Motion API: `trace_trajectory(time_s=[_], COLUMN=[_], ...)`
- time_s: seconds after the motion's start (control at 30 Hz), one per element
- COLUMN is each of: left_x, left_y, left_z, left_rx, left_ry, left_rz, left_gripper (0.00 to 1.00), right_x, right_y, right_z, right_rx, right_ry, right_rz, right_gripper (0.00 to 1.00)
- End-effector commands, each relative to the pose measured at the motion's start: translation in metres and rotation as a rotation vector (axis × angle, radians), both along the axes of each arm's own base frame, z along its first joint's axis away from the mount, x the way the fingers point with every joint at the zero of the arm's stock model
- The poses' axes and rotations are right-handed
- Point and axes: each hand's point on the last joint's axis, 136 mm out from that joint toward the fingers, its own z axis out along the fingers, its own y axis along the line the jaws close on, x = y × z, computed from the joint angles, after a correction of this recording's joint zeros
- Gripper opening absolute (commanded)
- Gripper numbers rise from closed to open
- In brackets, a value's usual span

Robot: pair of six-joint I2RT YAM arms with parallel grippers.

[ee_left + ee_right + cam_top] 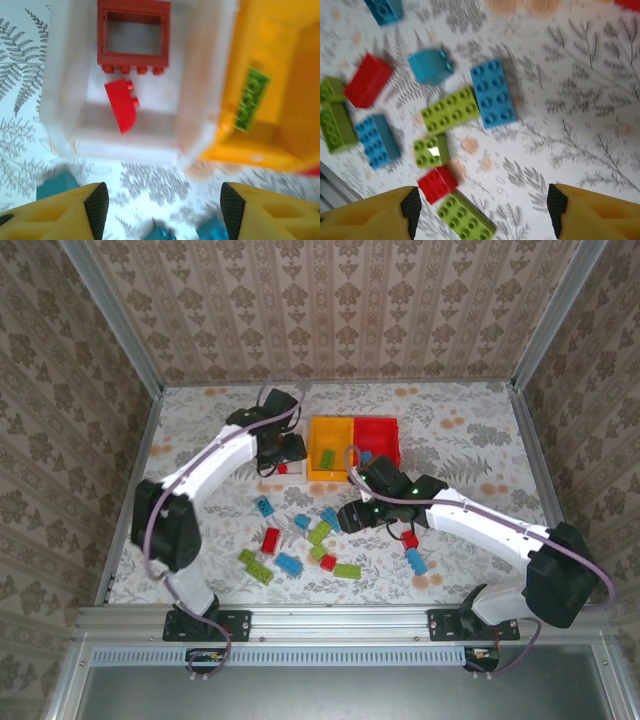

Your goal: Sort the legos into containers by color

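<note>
Left gripper (pixel 164 205): jaws apart, empty, above white bin (pixel 60 115) toward the far edge of the table (pixel 480 440). Right gripper (pixel 482 210): jaws apart, empty, over loose legos (pixel 451 111) nearer the near edge

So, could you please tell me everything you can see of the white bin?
The white bin is a small open-topped rectangular tub of translucent, milky plastic, standing upright on the leaf-patterned table cover. Inside lie two pieces: a dark red open frame with four studs and a smaller bright red sloped brick. Its right wall stands close beside the yellow bin; whether they touch is unclear.
</note>
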Motion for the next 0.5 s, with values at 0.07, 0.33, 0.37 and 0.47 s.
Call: trace_trajectory(time_s=[0.07, 0.33, 0.37, 0.47], left_x=[-0.054, -0.146, -0.153, -0.159], left_y=[-0.022, -0.084, -0.088, -0.093], left_z=[0.026, 0.028, 0.027, 0.024], left_rx=[-0.097, -0.332, -0.334, -0.332], left_ry=[-0.095, -0.085, -0.080, -0.065], left_rz=[-0.213, -0.681, -0.710, -0.736], left_gripper=[0.68, 0.68, 0.68, 0.68], right_x=[-0.022, -0.080, -0.080, -0.081], right_y=[-0.087, -0.133, -0.137, -0.138], right_z=[-0.005, -0.040, -0.046, -0.061], right_rx=[-0.298, -0.373, -0.394, -0.426], right_ry=[0.014, 0.242, 0.268, 0.343], right_rz=[-0.229, -0.396, -0.419, -0.441], right_gripper=[0.74, 0.78, 0.79, 0.80])
